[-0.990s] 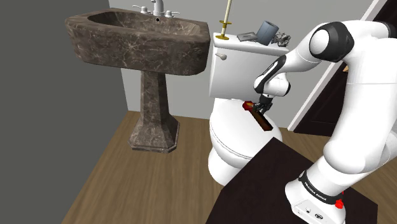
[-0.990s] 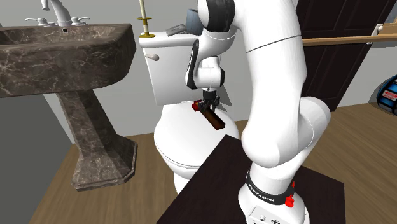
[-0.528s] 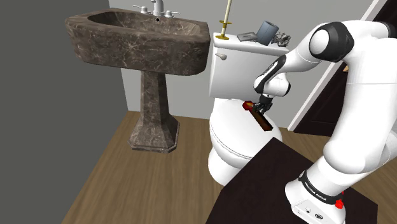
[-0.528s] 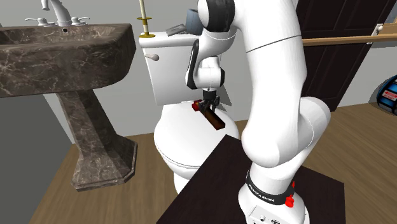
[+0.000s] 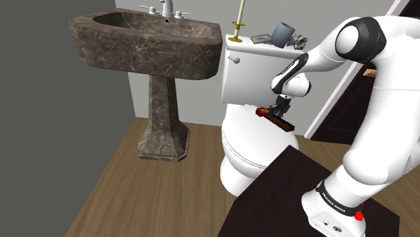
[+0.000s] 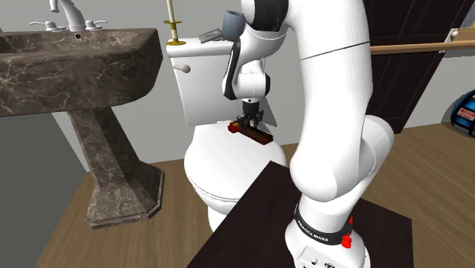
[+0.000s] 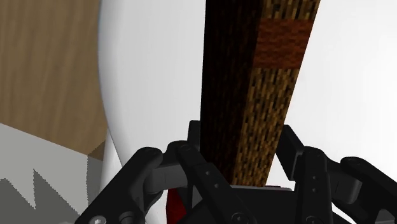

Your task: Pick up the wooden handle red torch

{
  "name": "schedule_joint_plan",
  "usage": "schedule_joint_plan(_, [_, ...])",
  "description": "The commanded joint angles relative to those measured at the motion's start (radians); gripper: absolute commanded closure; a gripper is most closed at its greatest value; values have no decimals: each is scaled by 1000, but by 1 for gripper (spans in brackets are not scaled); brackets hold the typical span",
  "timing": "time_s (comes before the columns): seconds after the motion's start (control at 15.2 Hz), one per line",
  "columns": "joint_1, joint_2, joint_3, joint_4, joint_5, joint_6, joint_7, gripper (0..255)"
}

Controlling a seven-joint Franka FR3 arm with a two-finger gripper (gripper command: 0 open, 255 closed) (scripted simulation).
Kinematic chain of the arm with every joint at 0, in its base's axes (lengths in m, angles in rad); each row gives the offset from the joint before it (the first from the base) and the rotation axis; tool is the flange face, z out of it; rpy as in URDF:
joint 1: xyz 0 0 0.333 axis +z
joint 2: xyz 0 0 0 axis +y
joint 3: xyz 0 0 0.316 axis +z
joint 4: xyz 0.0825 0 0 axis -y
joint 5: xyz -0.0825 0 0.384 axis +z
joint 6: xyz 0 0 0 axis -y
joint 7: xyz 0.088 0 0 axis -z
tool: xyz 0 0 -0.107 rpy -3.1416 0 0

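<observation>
The torch (image 5: 276, 119) is a short dark brown wooden stick with a red end, hanging just above the white toilet (image 5: 250, 145) lid. My black gripper (image 5: 277, 111) is shut on the torch near its red end, and the stick lies close to level over the seat. In the second exterior view the torch (image 6: 253, 135) hangs below my gripper (image 6: 248, 124), in front of the white tank (image 6: 199, 80). The wrist view has the wooden handle (image 7: 257, 83) running away from my gripper (image 7: 245, 167), clasped between both fingers (image 7: 191, 167), with a red band further along it.
A dark stone pedestal sink (image 5: 155, 50) stands at the shoulder view's left. On the tank top sit a brass-handled rod (image 5: 239, 23) and a grey cup (image 5: 284, 31). A dark cabinet top (image 5: 276, 195) carries my stand. A dark door (image 6: 403, 46) is behind the arm.
My gripper has risen slightly with the torch, and the stick has swung from a steep downward slant to nearly level. The arm's elbow has shifted a little.
</observation>
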Motion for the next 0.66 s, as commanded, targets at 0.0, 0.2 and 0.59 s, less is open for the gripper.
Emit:
schedule_joint_plan(0.0, [8,-23,-11,-2,-14,-20,9,255])
schedule_joint_plan(0.2, [20,-59,-27,-4,-38,-51,25,255])
schedule_joint_plan(0.59, [35,-107,-47,-4,-72,-96,48,255])
